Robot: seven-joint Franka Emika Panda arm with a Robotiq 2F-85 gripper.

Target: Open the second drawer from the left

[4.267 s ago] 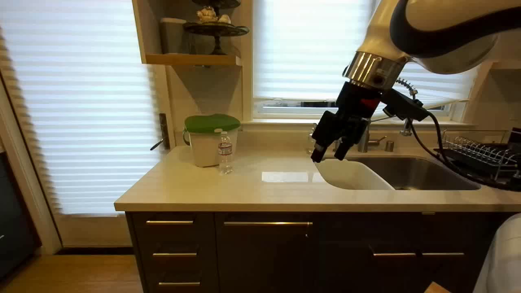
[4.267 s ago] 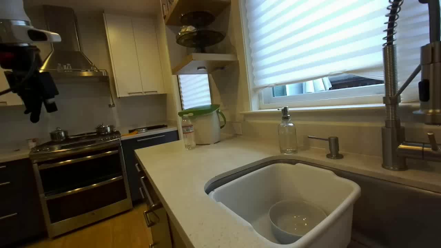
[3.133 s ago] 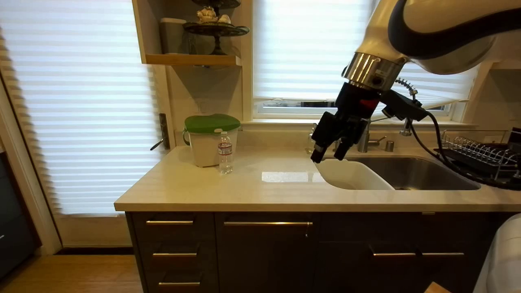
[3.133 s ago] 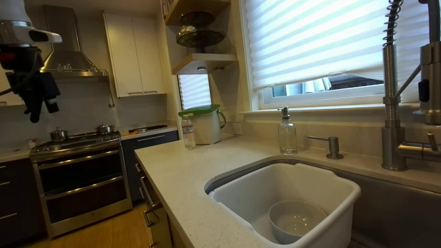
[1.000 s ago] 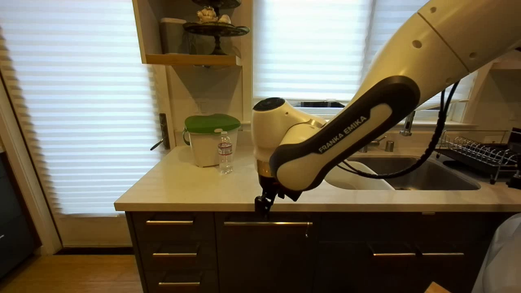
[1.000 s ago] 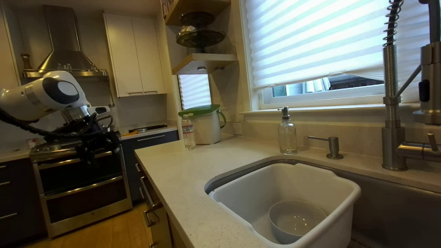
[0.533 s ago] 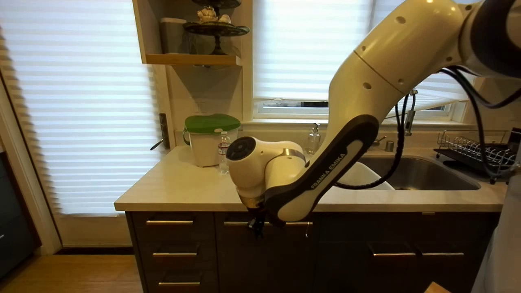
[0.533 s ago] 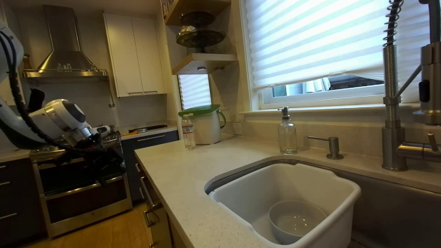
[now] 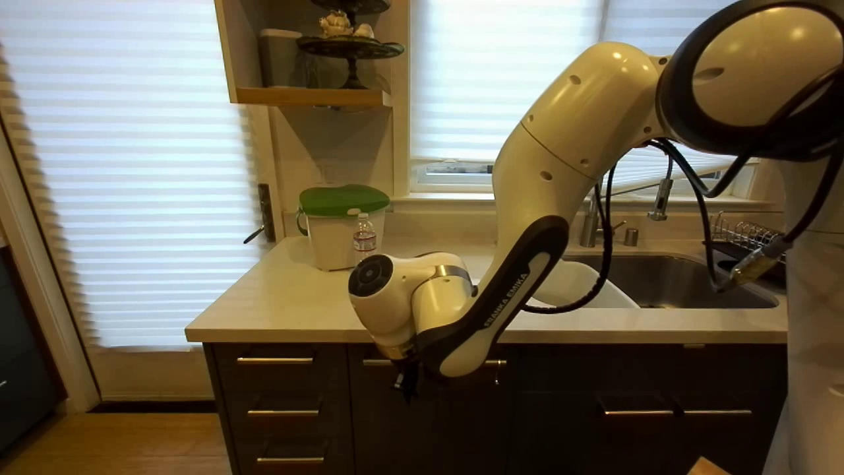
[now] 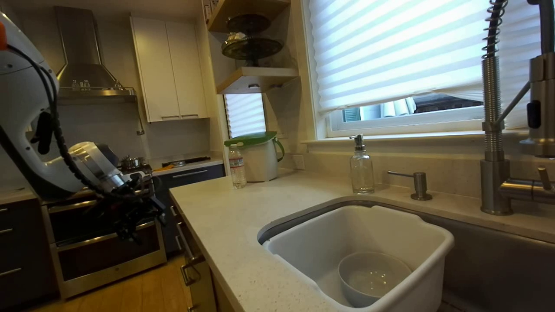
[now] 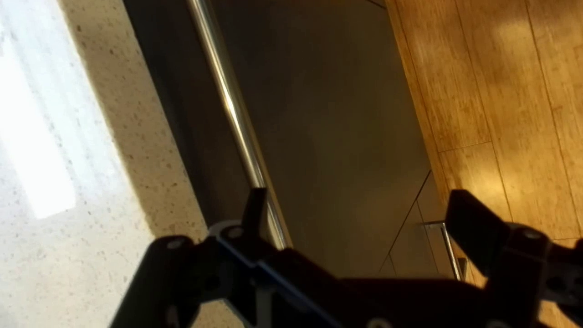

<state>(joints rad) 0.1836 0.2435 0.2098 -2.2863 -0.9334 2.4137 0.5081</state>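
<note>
- Pale surface (image 9: pixel 277 307): my arm (image 9: pixel 531 158) partly hides the bottle (image 9: pixel 364 237) beside the bin (image 9: pixel 328 234).
- Claw (image 11: pixel 360 195) near the closed drawer (image 9: pixel 442 439), spread wide, empty; lower than moments ago.

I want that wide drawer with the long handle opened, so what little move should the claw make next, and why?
I'd probably ease the open claw slightly toward the countertop before closing it. In the wrist view, one finger overlaps the long handle of the drawer while the other finger shows against the floor, so the handle doesn't seem to lie between them. Contact isn't clear.
</note>
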